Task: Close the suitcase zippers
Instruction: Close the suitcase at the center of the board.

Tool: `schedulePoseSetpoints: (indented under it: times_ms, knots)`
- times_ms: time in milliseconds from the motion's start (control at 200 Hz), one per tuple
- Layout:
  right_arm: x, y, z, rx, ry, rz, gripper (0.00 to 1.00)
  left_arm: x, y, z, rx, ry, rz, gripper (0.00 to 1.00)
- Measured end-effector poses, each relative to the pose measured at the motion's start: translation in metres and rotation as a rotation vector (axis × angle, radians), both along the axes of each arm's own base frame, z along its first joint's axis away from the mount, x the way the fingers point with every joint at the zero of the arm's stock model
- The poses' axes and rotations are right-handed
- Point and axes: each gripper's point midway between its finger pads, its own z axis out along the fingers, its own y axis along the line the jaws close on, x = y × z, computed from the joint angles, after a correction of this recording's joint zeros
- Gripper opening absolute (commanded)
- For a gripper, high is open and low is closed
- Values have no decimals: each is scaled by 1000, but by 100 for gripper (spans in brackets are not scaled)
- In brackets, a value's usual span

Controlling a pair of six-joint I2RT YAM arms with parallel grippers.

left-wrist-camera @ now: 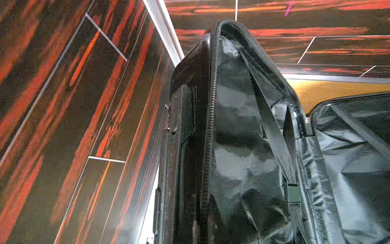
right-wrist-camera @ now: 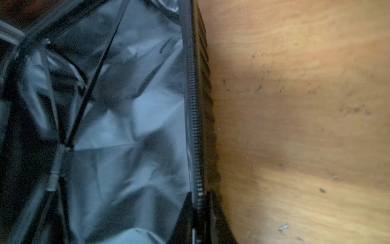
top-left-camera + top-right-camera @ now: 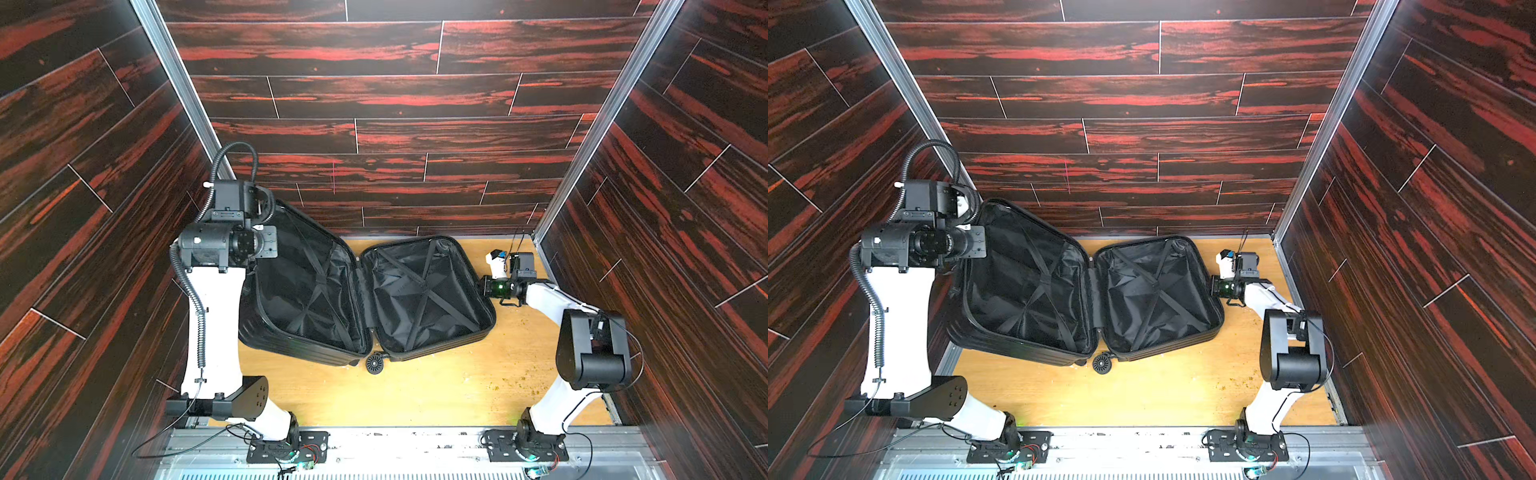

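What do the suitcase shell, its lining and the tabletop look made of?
Suitcase shell: likely hard plastic, black, ribbed, slightly glossy. Lining: thin synthetic fabric, crinkled with sheen. Tabletop: wood or wood-look laminate, grain visible.

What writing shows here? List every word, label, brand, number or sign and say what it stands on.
No text can be read in any view.
On the black wrist joint of the left arm: small white print, too small to read.
On the small black hard-shell suitcase: no brand or label shows.
On the light wooden tabletop: no marking, only crumbs.
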Motion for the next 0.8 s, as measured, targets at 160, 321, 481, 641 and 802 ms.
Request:
schedulePoseSetpoints:
  times_ms: [160, 321, 481, 641, 802]
  knots:
    - [-9, 8, 0, -6, -16, -50, 0, 8, -22, 19, 26, -44, -44, 0]
    - [-31, 30, 1, 43, -8, -102, 0, 20, -51, 44, 58, -123, -94, 0]
    - [-49, 66, 1, 105, 1, -139, 0, 24, -74, 57, 93, -179, -127, 0]
    - [-62, 112, 3, 179, 8, -155, 0, 26, -96, 65, 125, -222, -148, 0]
    - [-77, 165, 3, 242, 26, -137, 0, 41, -121, 61, 165, -232, -172, 0]
